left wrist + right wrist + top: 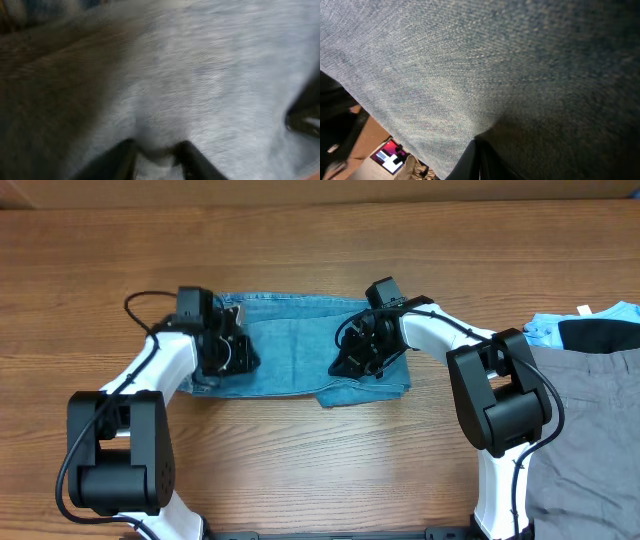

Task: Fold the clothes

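The clothes, light blue denim jeans (290, 345), lie folded into a wide band across the middle of the table. My left gripper (238, 352) is down on their left end. In the left wrist view its dark fingers (120, 160) straddle a bulge of blurred denim (210, 75), and the left gripper (159, 157) is still closing on the cloth. My right gripper (350, 360) rests on the right part of the jeans. In the right wrist view its fingers meet at the right gripper (476, 150), with denim (470, 65) creased at their tips and filling the view.
At the right edge of the wooden table (320, 470) lie plain grey trousers (590, 430), with a black garment (600, 335) and a pale-blue one (545, 330) above them. Both arm bases stand at the front edge.
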